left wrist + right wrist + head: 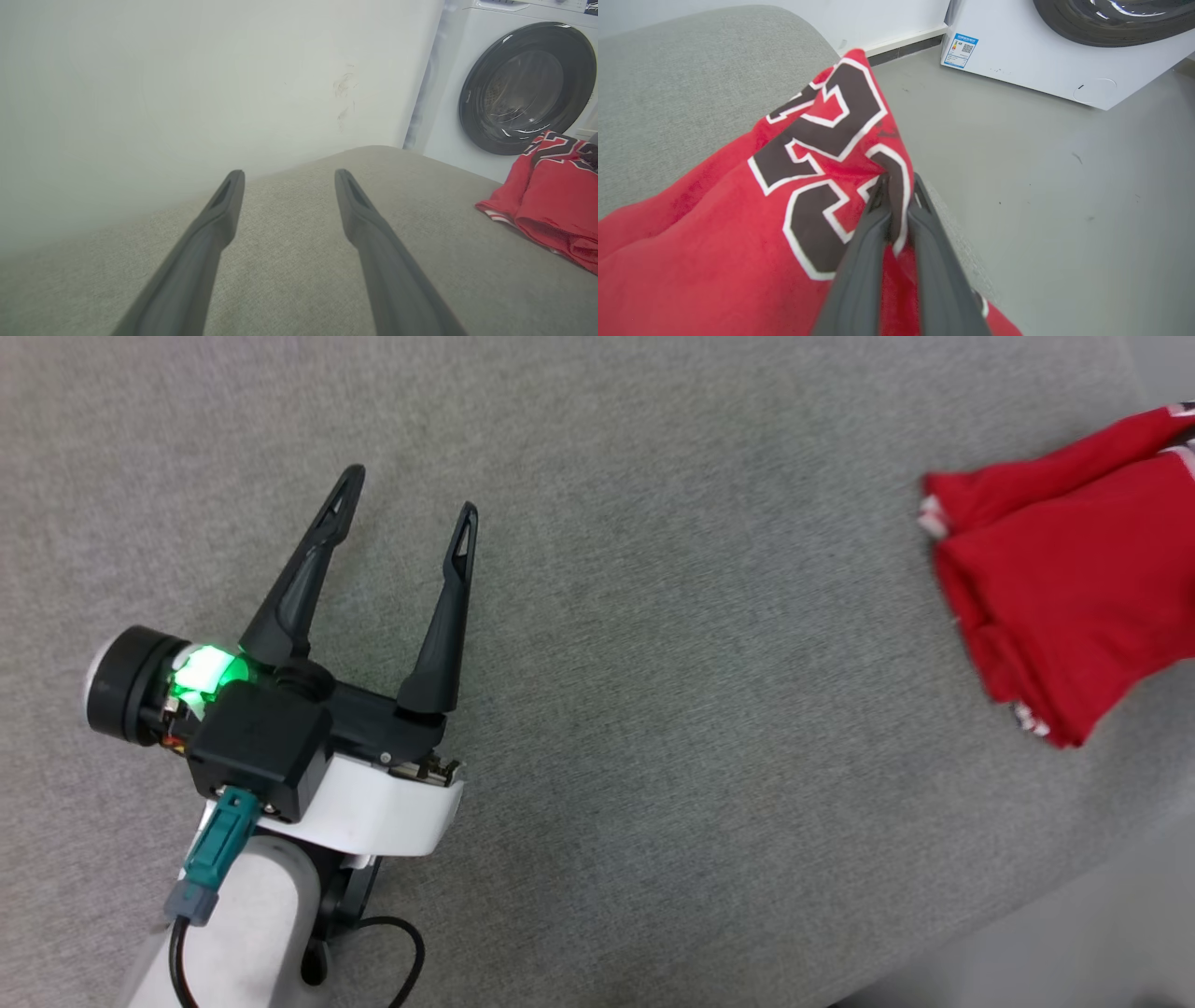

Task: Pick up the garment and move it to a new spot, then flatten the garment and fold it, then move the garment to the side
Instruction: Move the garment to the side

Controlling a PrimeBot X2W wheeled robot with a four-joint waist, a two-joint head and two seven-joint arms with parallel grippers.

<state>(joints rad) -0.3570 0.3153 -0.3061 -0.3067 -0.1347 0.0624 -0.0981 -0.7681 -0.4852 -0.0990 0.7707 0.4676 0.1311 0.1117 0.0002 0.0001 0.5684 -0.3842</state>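
Note:
The garment point(1074, 588) is a red jersey lying folded in layers at the right edge of the grey cushion point(653, 616). It also lies at the right in the left wrist view point(556, 205), showing black numbers. My right gripper point(899, 182) is shut on the garment point(738, 224), pinching a fold by the black white-outlined numbers near the cushion's edge. Far to the left of the garment, my left gripper point(406, 495) hovers over bare cushion, open with nothing between its fingers point(224, 205).
A white washing machine point(518, 84) with a dark round door stands beyond the cushion, its base point(1045, 60) on the grey floor point(1064, 186). A pale wall point(187, 84) runs behind the cushion. The cushion's edge point(1074, 887) drops off at lower right.

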